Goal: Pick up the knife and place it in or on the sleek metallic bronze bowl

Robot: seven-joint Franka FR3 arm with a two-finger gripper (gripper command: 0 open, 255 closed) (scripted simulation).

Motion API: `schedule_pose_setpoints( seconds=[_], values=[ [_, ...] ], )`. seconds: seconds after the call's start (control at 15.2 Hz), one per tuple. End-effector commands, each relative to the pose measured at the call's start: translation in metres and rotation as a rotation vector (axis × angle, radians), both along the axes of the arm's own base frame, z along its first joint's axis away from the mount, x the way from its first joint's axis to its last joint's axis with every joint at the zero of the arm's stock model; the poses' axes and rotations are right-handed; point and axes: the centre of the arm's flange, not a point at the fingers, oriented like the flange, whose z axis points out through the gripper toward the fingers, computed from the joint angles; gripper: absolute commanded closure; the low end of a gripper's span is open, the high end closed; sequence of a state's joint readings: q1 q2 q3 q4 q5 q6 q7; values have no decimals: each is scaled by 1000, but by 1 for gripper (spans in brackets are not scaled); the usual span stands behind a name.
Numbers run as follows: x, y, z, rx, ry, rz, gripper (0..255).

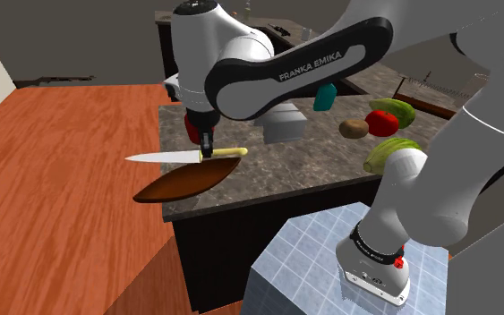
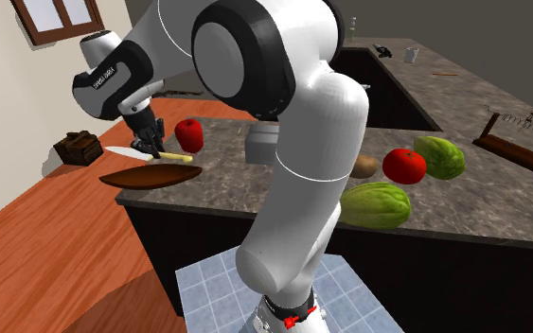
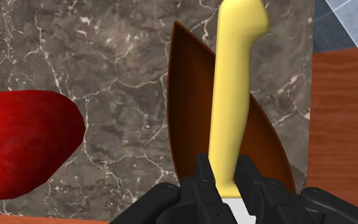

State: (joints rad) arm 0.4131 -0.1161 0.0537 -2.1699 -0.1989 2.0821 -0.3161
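The knife has a white blade and a pale yellow handle. It hangs level just above the brown bowl, which sits at the stone counter's corner and juts over the edge. My gripper is shut on the knife where handle meets blade. In the second exterior view the knife and gripper hover over the bowl. In the wrist view the fingers clasp the handle, with the bowl right beneath it.
A red apple sits on the counter beside the bowl. A grey box, a teal object, a kiwi, a tomato and green melons lie further along. Wooden floor lies below.
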Motion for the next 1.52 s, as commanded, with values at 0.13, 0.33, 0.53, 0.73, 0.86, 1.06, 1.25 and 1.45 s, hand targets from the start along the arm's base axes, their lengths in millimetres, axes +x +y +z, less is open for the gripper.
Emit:
schedule_pose_setpoints(
  seconds=[0.13,0.33,0.53,0.73,0.86,1.06,1.25,1.45],
  values=[
    [0,0,-22,0,0,0,255],
    [0,0,-38,0,0,0,255],
    [0,0,-54,0,0,0,255],
    [0,0,-62,0,0,0,255],
    [0,0,-62,0,0,0,255],
    [0,0,-62,0,0,0,255],
    [0,0,-62,0,0,0,0],
    [0,0,-62,0,0,0,0]
  ],
)
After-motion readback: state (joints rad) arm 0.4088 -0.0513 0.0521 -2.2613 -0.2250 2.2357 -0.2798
